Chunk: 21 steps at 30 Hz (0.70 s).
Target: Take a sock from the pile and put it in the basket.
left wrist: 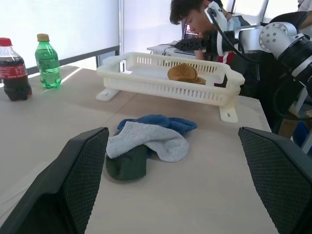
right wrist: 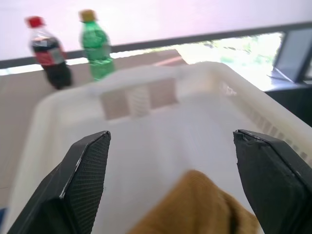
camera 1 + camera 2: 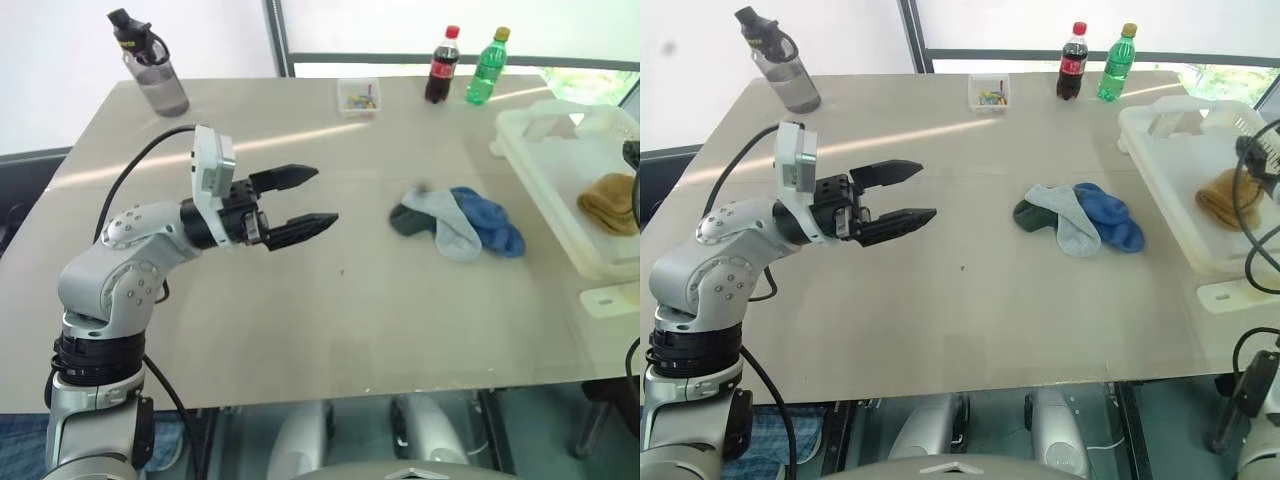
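Observation:
The pile (image 3: 455, 222) of grey, blue and dark green socks lies on the table's right half. To its right stands the cream-white basket (image 3: 560, 160), and a mustard sock (image 3: 610, 203) lies inside it. My left gripper (image 3: 305, 200) hovers open over the table's left half, pointing toward the pile with nothing between its fingers. My right gripper (image 2: 170, 134) is open above the basket, with the mustard sock (image 2: 195, 204) lying loose just below its spread fingers.
Along the far edge stand a grey water bottle (image 3: 150, 65), a small clear box (image 3: 358, 97), a cola bottle (image 3: 442, 66) and a green bottle (image 3: 487, 68). A person (image 1: 187, 19) sits beyond the basket. The tabletop between my left gripper and the pile is bare.

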Each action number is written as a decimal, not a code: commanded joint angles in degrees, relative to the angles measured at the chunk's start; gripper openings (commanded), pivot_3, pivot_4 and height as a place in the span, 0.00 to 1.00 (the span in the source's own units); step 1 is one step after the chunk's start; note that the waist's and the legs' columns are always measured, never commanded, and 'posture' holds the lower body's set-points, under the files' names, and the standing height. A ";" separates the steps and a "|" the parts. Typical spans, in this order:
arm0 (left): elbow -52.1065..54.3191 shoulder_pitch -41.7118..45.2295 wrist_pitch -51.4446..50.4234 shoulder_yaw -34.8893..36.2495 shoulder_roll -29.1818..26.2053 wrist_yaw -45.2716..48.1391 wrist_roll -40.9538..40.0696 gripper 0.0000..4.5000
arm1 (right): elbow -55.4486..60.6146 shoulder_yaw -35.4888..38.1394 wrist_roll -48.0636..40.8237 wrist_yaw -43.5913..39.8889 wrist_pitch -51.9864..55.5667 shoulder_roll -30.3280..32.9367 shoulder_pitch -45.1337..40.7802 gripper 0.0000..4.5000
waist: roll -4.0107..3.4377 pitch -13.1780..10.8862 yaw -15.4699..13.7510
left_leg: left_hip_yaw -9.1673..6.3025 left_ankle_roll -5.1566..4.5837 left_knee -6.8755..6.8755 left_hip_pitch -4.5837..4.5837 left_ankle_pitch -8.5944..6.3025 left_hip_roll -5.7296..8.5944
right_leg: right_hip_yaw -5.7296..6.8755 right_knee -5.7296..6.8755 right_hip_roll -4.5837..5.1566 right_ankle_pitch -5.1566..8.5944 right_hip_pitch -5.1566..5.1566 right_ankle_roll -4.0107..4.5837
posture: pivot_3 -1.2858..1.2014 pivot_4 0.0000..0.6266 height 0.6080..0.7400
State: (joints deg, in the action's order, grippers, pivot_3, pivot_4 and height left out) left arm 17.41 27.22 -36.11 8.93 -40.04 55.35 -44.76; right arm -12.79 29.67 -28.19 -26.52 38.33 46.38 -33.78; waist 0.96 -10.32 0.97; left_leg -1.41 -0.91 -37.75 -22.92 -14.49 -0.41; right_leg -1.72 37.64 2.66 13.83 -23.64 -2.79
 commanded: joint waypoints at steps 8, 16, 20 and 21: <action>5.15 -8.64 3.54 -0.73 -0.29 -2.71 5.40 1.00 | 28.40 -1.10 -13.99 -19.75 3.08 -0.08 23.08 0.91 | 0.00 0.00 -0.33 | -0.24 0.00 -0.03 -0.02 0.00 -0.04 | 0.01 -0.02 0.11 0.00 0.04 -0.01 | 0.52 0.24 1.00; 12.21 -21.28 3.78 2.93 -2.27 -4.71 6.53 1.00 | 41.05 0.55 -6.76 -29.05 -6.88 2.53 50.09 0.91 | 0.00 0.01 -0.32 | -0.33 0.00 -0.11 0.05 0.00 -0.07 | 0.06 0.03 0.09 0.03 0.10 -0.02 | 0.52 0.24 1.00; 14.82 -25.45 2.15 5.11 -3.13 -6.92 6.11 1.00 | 41.37 3.87 -7.01 -30.27 -8.54 1.72 53.82 0.91 | -0.01 0.01 -0.07 | -0.22 0.00 -0.40 0.14 -0.01 -0.22 | -0.04 0.14 0.00 0.15 0.12 -0.24 | 0.52 0.24 1.00; 15.25 -26.45 1.92 5.44 -3.48 -7.31 6.38 1.00 | 41.05 4.31 -6.25 -30.57 -8.85 2.17 54.47 0.91 | -0.01 0.02 -0.13 | -0.22 0.00 -0.49 0.17 -0.01 -0.23 | -0.04 0.19 -0.01 0.21 0.15 -0.13 | 0.52 0.24 1.00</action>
State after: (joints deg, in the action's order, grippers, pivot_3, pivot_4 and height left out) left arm 30.35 1.26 -34.16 12.48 -42.70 48.72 -38.29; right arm 27.15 31.51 -34.59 -56.24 30.78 47.73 20.28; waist 0.95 -10.30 0.84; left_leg -1.62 -0.91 -38.32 -22.73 -14.49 -0.65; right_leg -1.76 37.87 2.65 14.08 -23.46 -2.86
